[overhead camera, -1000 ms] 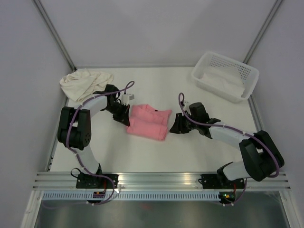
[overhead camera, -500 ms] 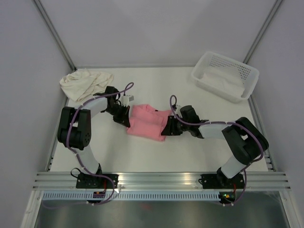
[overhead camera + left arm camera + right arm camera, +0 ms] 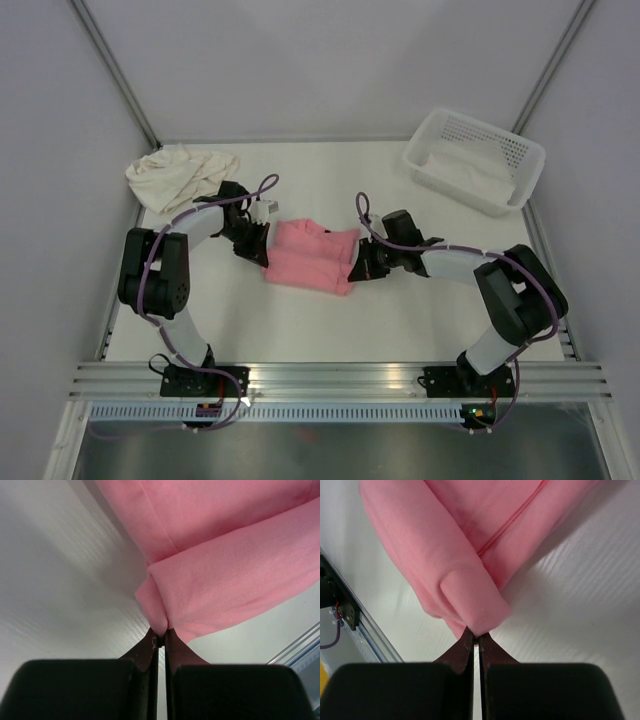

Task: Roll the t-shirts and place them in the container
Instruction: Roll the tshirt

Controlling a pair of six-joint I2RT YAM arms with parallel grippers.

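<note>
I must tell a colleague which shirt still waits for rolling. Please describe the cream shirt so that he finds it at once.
Look at the white table and go to its far left corner, opposite the white basket on the far right. There lies the cream shirt, a loose heap. Unlike the pink shirt in the middle, which is a tidy bundle, it is pale and crumpled.

Basket [image 3: 452, 186] behind t-shirt [image 3: 312, 262] — rightward (far corner)
</note>
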